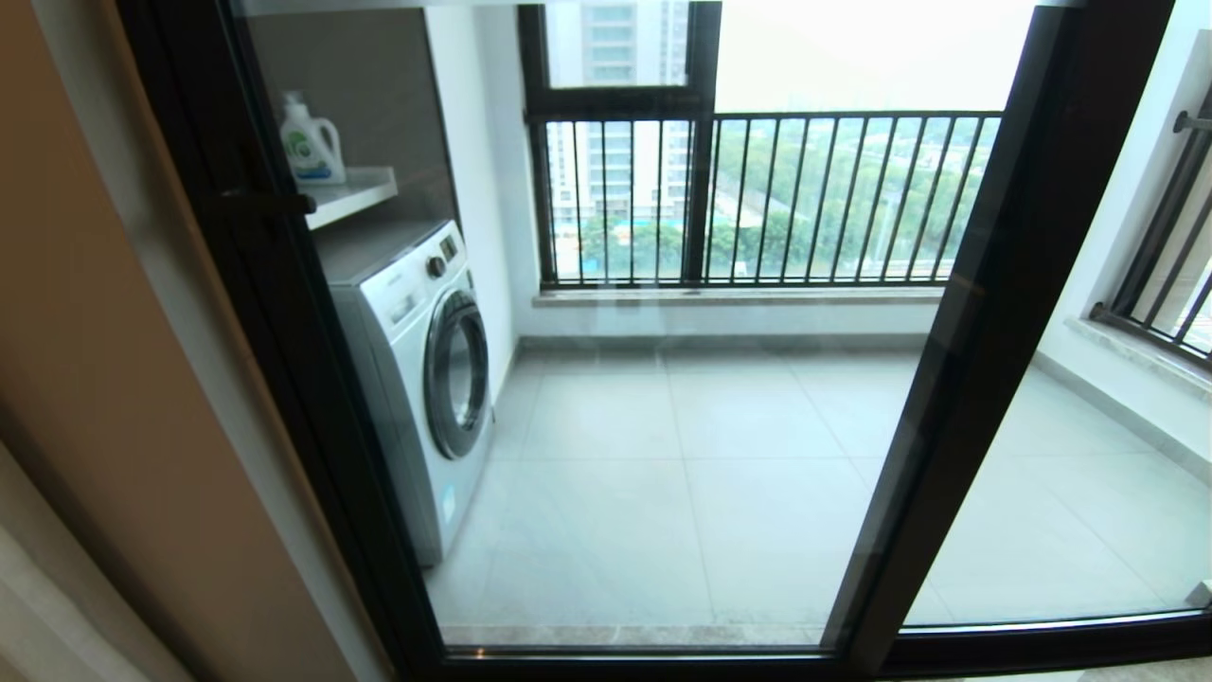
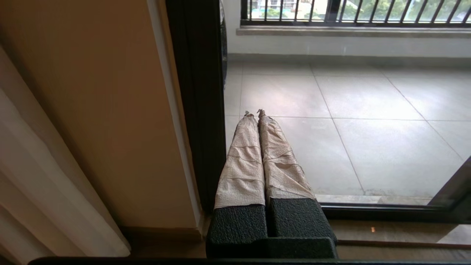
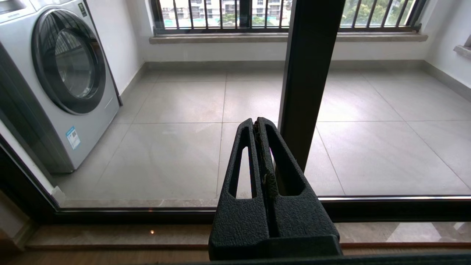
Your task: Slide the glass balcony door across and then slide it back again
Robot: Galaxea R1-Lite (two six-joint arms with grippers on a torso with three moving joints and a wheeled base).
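The glass balcony door fills the head view, a clear panel in a slim black frame. Its left upright stands against the beige wall and carries a small black latch handle. Another black upright crosses on the right. Neither arm shows in the head view. In the left wrist view my left gripper is shut and empty, its tape-wrapped fingers low beside the left upright. In the right wrist view my right gripper is shut and empty, low and just short of the right upright.
Behind the glass stand a white washing machine and a detergent bottle on a shelf. Black-barred railing windows close the balcony. The beige wall and a pale curtain lie to the left. The black floor track runs below.
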